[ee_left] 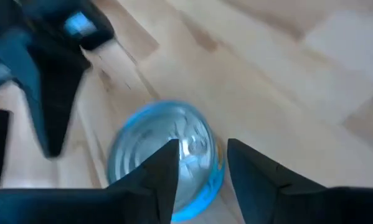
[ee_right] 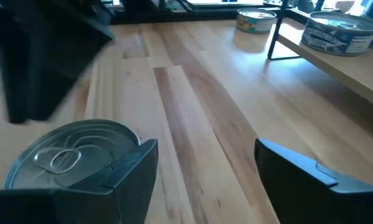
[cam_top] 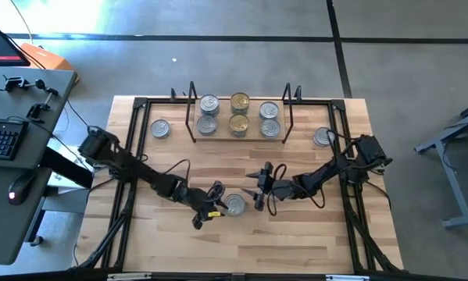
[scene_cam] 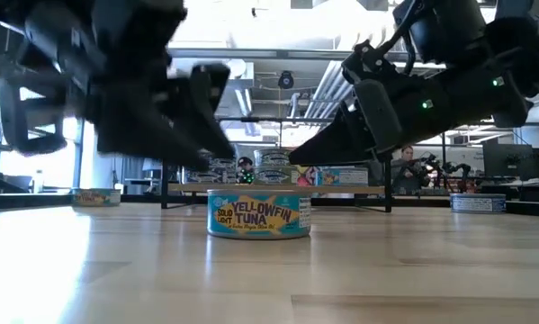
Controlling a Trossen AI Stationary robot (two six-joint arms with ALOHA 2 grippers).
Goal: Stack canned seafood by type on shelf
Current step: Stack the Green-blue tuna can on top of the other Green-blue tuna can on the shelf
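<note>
A silver-lidded tin of canned seafood (cam_top: 234, 204) with a blue "Yellowfin Tuna" label (scene_cam: 258, 214) sits flat on the table's middle. My left gripper (cam_top: 216, 201) hovers at its left, open; in the left wrist view its fingertips (ee_left: 202, 168) stand just above the lid (ee_left: 155, 143), and no touch shows. My right gripper (cam_top: 253, 190) is partly open (ee_right: 205, 168) at the tin's right, with the tin (ee_right: 68, 158) beside one finger. The shelf (cam_top: 239, 137) at the far middle carries several tins, silver and gold (cam_top: 239, 102).
One loose tin (cam_top: 160, 129) lies left of the shelf and another (cam_top: 322, 137) right of it. Black wire frames (cam_top: 192, 113) stand at the shelf's ends. Black rails (cam_top: 132, 140) run along the table's sides. Bare wood lies near the front edge.
</note>
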